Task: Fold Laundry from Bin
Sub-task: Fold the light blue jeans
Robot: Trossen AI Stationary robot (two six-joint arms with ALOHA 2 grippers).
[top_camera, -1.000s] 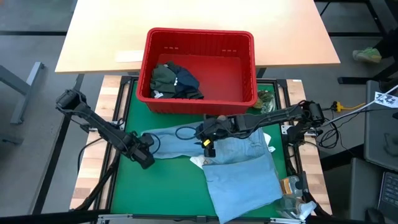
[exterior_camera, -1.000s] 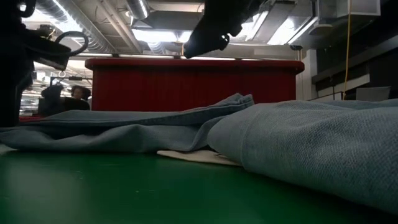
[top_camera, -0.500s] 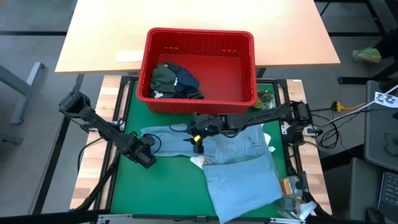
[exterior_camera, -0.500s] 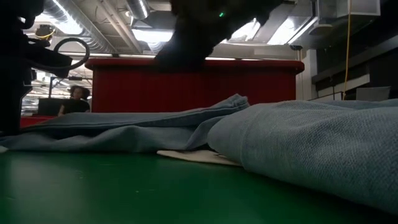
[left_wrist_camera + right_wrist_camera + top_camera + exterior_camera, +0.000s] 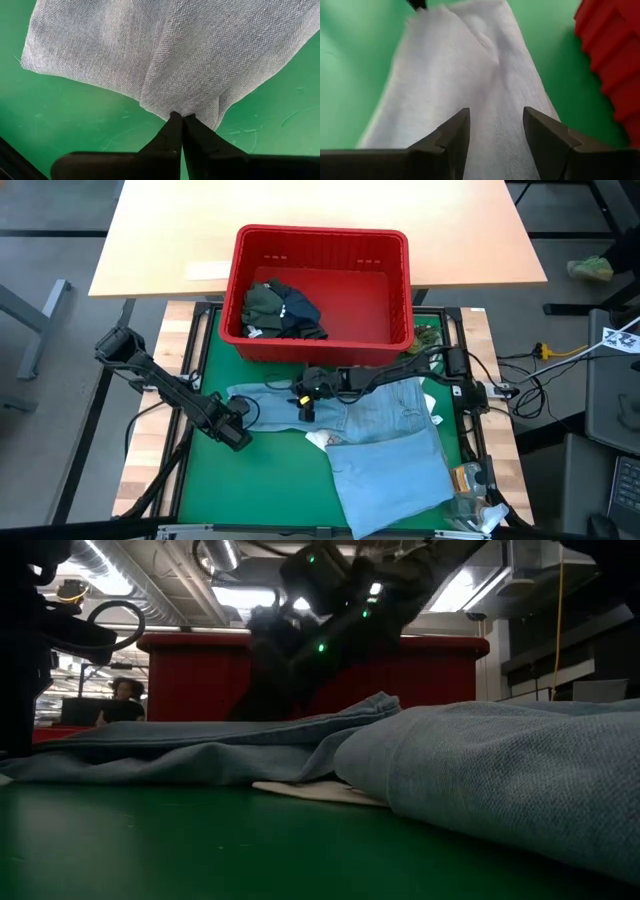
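Left tool (image 5: 181, 118) pinches the light blue shirt's (image 5: 385, 445) edge (right tool (image 5: 495, 125) spread just above it).

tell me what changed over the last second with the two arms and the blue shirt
The left gripper closed its fingers on the light blue shirt at its left edge. The right gripper slid leftward over the shirt, fingers open. The red bin and its clothes stayed put.

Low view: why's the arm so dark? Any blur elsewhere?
Low view: ceiling lights backlight the right arm, leaving a near silhouette; the near blue shirt looks soft. Right wrist view: shirt washed pale, bin blurred. Left wrist view: weave sharp.
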